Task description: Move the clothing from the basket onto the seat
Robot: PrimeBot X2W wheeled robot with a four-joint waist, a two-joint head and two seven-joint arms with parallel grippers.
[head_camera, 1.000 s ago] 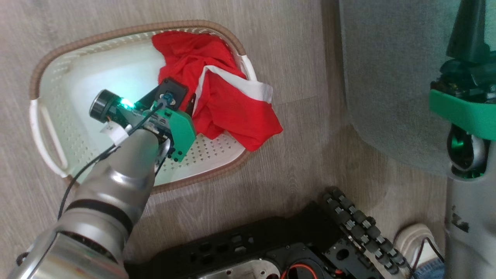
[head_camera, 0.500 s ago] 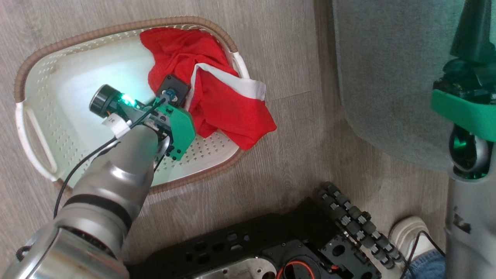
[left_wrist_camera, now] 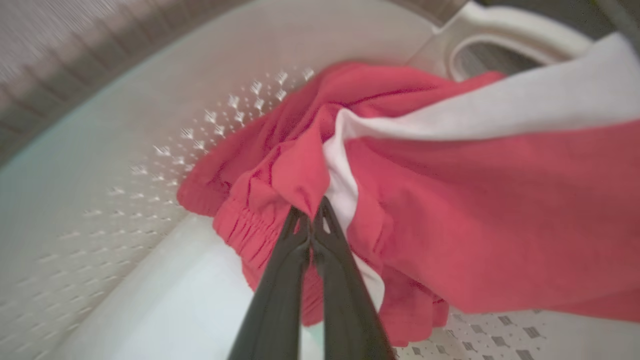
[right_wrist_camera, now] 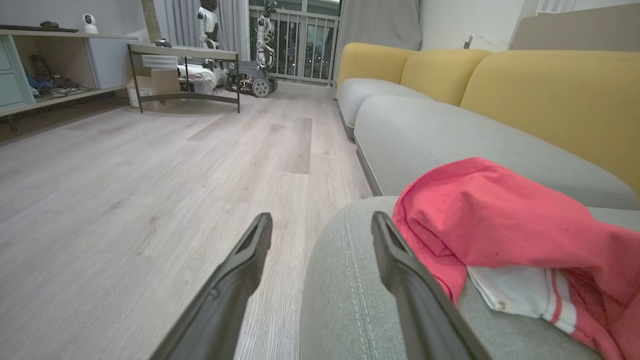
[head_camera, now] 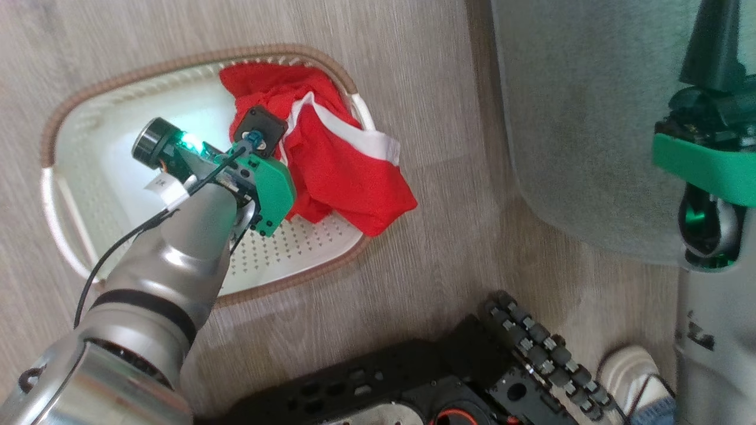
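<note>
Now the left gripper (left_wrist_camera: 311, 212) is clenched. 1 second ago its jaws stood wide, and here the 2 dark fingers (left_wrist_camera: 280, 295) meet on a fold of the red clothing (left_wrist_camera: 450, 225), just where the red runs into the white stripe (left_wrist_camera: 345, 185). We read that as the pick made and the lift not yet begun. The clothing still lies in the basket (head_camera: 177, 60), bunched against its right end, with 1 flap hanging over the rim toward the floor (head_camera: 437, 71).

The basket sits a little differently in the head view than it did half a second ago, but the floor and seat shift with it, so we put that down to the camera and not to the basket.

The right gripper (right_wrist_camera: 320, 227) has not changed. Its jaws are released and hold nothing, and it hovers at the edge of the seat (right_wrist_camera: 350, 300), beside 1 red piece (right_wrist_camera: 500, 215) already lying there.

For the task, we judge that the next step is to raise this garment clear of the rim and carry it right to the seat (head_camera: 590, 147). The pinch is thin, so the fabric could slip, or the hanging flap could drag on the rim.
</note>
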